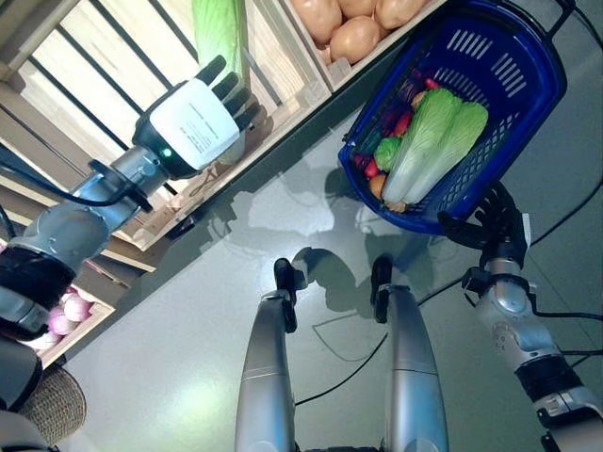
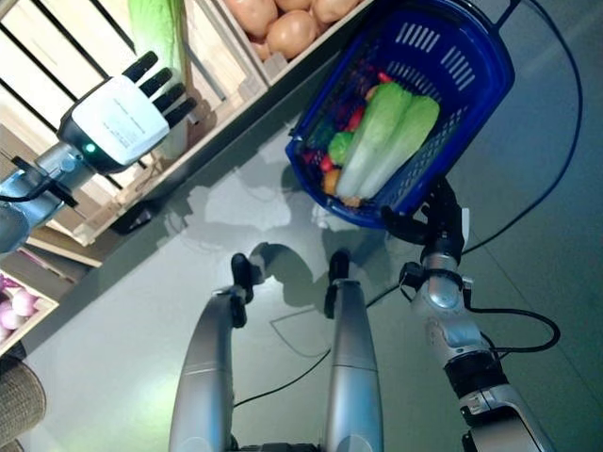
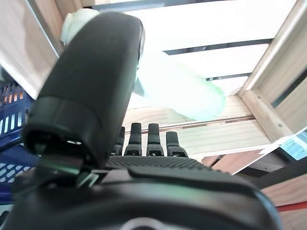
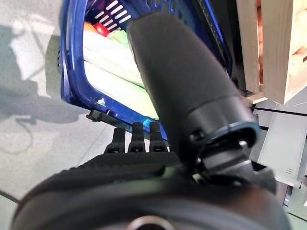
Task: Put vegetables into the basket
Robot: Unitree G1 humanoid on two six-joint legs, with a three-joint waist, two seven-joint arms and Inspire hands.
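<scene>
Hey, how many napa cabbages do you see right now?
3. Two napa cabbages lie side by side in the blue basket, one beside the other. A third sits in the wooden crate, just past the left hand. Others may be hidden.

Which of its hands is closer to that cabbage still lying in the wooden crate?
The left hand: it reaches into the crate just short of the cabbage. The right hand is far off, at the rim of the blue basket.

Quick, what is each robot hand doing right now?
Left hand: open, fingers straight, reaching toward the cabbage on the wooden shelf, holding nothing.
Right hand: open at the blue basket rim.
</scene>
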